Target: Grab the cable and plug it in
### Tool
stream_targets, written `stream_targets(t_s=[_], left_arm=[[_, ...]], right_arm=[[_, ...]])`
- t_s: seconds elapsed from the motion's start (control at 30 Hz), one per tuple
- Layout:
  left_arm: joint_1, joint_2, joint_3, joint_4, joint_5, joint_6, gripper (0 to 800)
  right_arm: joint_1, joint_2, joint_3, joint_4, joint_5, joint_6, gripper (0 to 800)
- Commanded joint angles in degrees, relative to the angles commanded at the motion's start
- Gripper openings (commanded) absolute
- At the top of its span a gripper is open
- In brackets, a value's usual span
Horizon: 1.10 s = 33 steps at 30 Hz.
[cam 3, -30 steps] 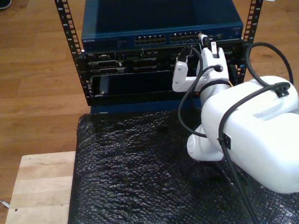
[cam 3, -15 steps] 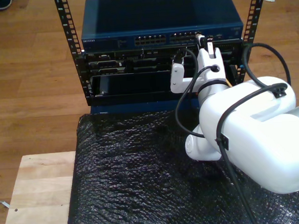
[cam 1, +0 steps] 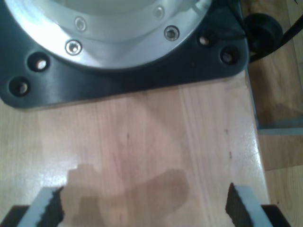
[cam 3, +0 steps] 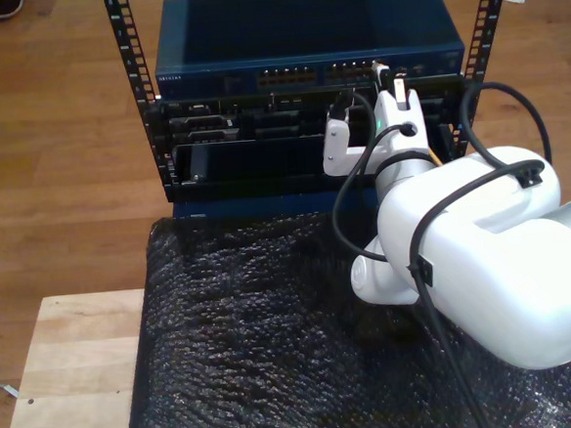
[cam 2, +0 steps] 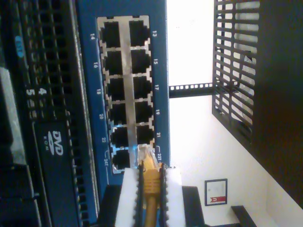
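The yellow-orange cable (cam 2: pixel 150 191) is clamped between the white pads of my second gripper (cam 2: pixel 149 171). Its clear plug (cam 2: pixel 145 154) sticks out ahead of the pads. The plug tip sits right at the last ports, numbered 24 and 23, of the port block (cam 2: pixel 126 90) on the blue network switch (cam 3: pixel 308 38). I cannot tell whether the plug is inside a port. In the exterior view my second gripper (cam 3: pixel 385 74) reaches up to the switch's front. My first gripper (cam 1: pixel 144 208) stands open over bare wood (cam 1: pixel 142 142) with nothing between its fingers (cam 1: pixel 48 207).
Below the switch sits a black server unit with a DVD drive (cam 2: pixel 57 137). Rack rails (cam 3: pixel 125 49) flank the switch. A black bubble-wrap mat (cam 3: pixel 246 344) covers the wooden table (cam 3: pixel 71 376). Thick black arm cables (cam 3: pixel 349 205) loop beside the white arm. A black arm base plate (cam 1: pixel 123 71) lies ahead of my first gripper.
My second gripper has moved with the cable a little toward the exterior view's left. The rest of the scene is unchanged.
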State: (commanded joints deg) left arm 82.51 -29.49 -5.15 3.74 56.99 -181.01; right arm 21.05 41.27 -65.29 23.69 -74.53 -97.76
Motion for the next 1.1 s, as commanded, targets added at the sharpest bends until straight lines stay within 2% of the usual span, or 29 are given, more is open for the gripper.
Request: stream_targets(t_s=[1.1], left_arm=[[0.0,0.0,0.0,0.0,0.0,0.0,800]], right_arm=[[-0.4,0.0,0.3,-0.1,0.1,0.2,0]])
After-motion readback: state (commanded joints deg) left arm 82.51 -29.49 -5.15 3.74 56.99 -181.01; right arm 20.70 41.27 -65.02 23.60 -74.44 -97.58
